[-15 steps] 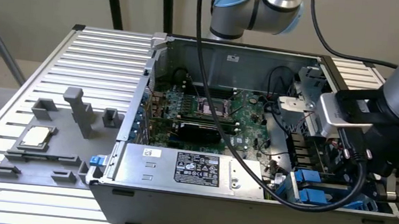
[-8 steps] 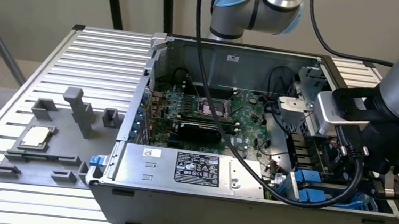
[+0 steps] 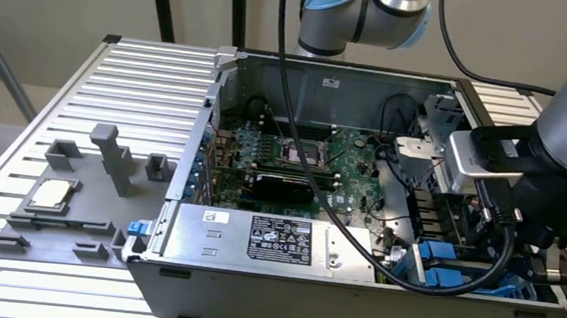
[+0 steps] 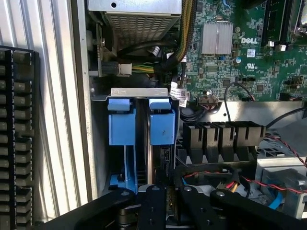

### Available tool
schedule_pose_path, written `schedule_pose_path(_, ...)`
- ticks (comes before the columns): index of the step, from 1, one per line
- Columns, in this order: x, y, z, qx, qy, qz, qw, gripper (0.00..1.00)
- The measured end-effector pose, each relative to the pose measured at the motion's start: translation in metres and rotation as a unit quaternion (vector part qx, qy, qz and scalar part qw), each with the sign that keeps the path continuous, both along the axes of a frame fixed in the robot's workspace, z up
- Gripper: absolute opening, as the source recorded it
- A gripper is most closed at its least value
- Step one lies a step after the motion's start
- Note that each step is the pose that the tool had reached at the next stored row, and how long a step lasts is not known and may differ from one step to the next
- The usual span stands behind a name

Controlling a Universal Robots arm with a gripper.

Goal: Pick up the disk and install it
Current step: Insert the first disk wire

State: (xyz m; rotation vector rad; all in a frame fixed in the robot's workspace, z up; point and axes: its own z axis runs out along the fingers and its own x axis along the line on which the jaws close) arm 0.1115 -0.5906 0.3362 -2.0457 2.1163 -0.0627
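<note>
Two blue plastic carriers stand edge-on, side by side, in the drive bay at the front corner of the open computer case (image 3: pixel 353 301) on the exterior view's right. One blue carrier (image 4: pixel 162 125) lies in line with my gripper (image 4: pixel 168 211); a thin grey edge, which I take for the disk (image 4: pixel 150 163), runs down from it into the bay. The other blue carrier (image 4: pixel 120 125) sits beside it. The same blue parts (image 3: pixel 440 253) show below my arm's wrist (image 3: pixel 535 186). My gripper hangs just over this bay. The disk's labelled face is hidden.
A large silver box with a black label (image 3: pixel 277 238) fills the case's front. The green motherboard (image 3: pixel 295 148) lies behind it. Black and red cables (image 4: pixel 249 179) and a black slotted bracket (image 4: pixel 223 136) crowd the bay. A small square chip (image 3: pixel 50 192) rests on grey fixtures on the ribbed table (image 3: pixel 128 78).
</note>
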Motion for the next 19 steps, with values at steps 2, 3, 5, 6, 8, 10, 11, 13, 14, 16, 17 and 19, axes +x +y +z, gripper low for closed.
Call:
schedule_pose_path(2, -0.0004, 0.0, -0.0005, -0.0008, -0.0009, 0.0, 1.0, 0.16)
schedule_pose_path(3, -0.0006, 0.0, -0.0007, -0.0012, -0.0012, 0.0, 1.0, 0.16)
schedule_pose_path(5, -0.0012, 0.0001, -0.0012, -0.002, -0.0017, 0.0, 1.0, 0.16)
schedule_pose_path(6, -0.0013, 0.0001, -0.0014, -0.0023, -0.0019, 0.0, 1.0, 0.16)
schedule_pose_path(8, -0.0014, 0.0004, -0.0016, -0.0029, -0.0022, 0.0, 1.0, 0.16)
schedule_pose_path(10, -0.0014, 0.0008, -0.0017, -0.0033, -0.0024, 0.0, 1.0, 0.16)
schedule_pose_path(11, -0.0014, 0.001, -0.0017, -0.0036, -0.0025, 0.0, 1.0, 0.16)
schedule_pose_path(13, -0.0014, 0.0016, -0.0019, -0.004, -0.0025, 0.0, 1.0, 0.16)
schedule_pose_path(14, -0.0014, 0.0021, -0.0019, -0.0042, -0.0026, 0.0, 1.0, 0.16)
schedule_pose_path(16, -0.0014, 0.0028, -0.002, -0.0047, -0.0026, 0.0, 1.0, 0.16)
schedule_pose_path(17, -0.0014, 0.0031, -0.0021, -0.0049, -0.0026, 0.0, 1.0, 0.16)
schedule_pose_path(19, -0.0013, 0.0036, -0.0021, -0.0056, -0.0026, 0.0, 1.0, 0.16)
